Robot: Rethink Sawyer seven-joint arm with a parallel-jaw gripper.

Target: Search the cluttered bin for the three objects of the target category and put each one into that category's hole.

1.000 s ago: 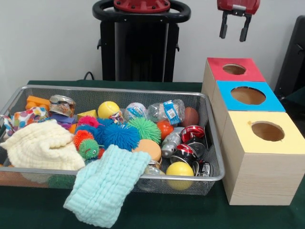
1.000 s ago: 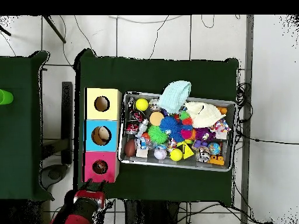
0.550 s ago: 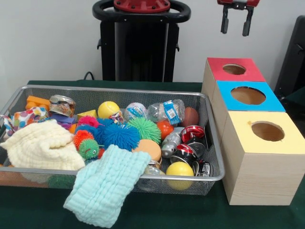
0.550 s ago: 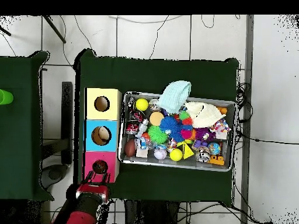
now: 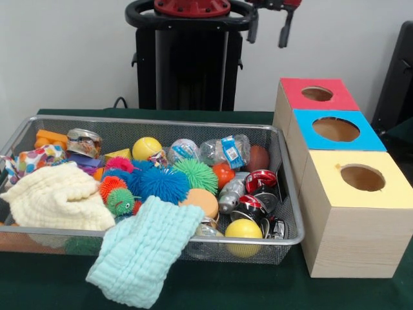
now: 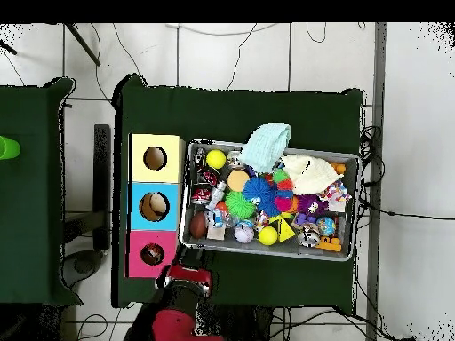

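A plain pale wall [image 5: 64, 58] stands behind. The table [image 6: 240, 111] wears a dark green cloth; a second green-covered table [image 6: 27, 195] sits apart beside it. The floor [image 6: 409, 178] is light tile, with black cables [image 6: 222, 34] trailing across it.

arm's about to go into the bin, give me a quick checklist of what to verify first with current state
1. Gripper empty, jaws apart: ok.
2. Gripper over the wire bin: not ok, it hangs high, beside the bin's corner nearest the boxes.
3. Holes in the red box, blue box and yellow box unblocked: ok.
4. Contents exposed: not ok, the mint cloth drapes over the rim and the cream cloth covers one end.
5. Target category known: cannot tell.
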